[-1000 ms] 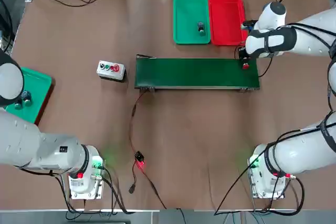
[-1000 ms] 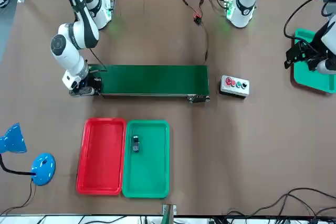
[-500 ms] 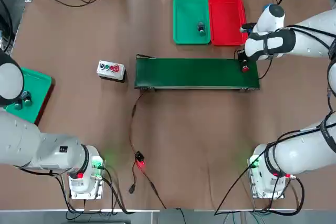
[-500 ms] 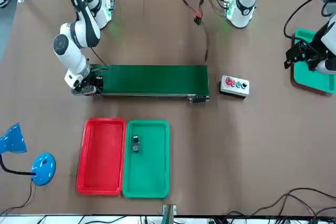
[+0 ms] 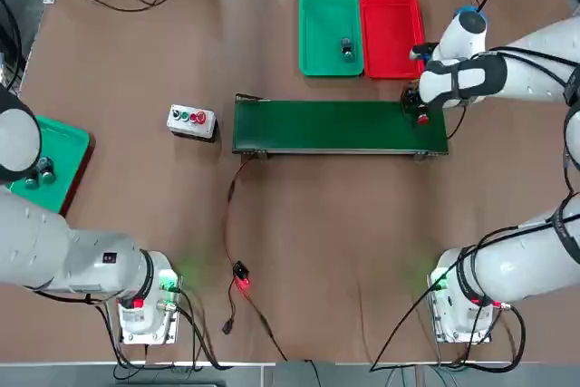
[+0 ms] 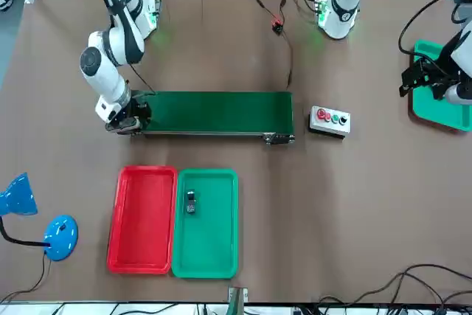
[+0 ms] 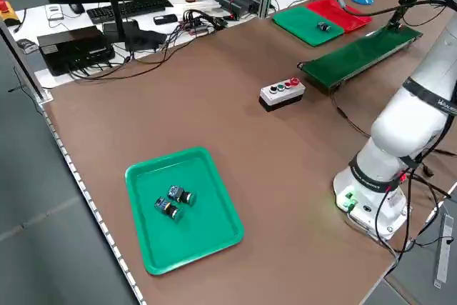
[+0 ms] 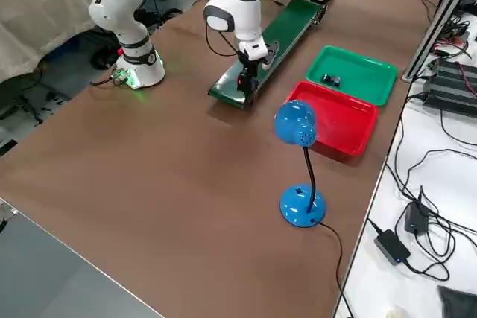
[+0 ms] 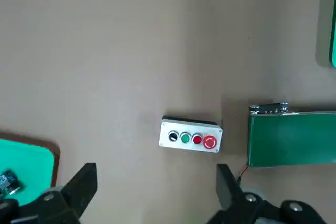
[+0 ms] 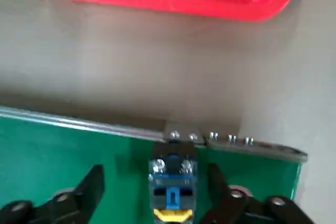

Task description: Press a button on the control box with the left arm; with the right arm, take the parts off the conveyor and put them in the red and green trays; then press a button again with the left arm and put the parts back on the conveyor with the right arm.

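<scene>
On the brown surface (image 6: pixel 354 204), the long green conveyor (image 5: pixel 317 127) lies with the green tray (image 5: pixel 317 15) and the red tray (image 5: pixel 391 33) side by side beyond it. The right claw (image 10: pixel 156 174) is spread around the red-capped part (image 10: pixel 173 190) at the conveyor's right end, while the left claw (image 9: pixel 157 167), also spread, hovers near the far-left green tray (image 7: pixel 200 226). The control box (image 5: pixel 192 120) sits left of the conveyor, and a small dark part (image 5: pixel 347 46) lies in the green tray.
</scene>
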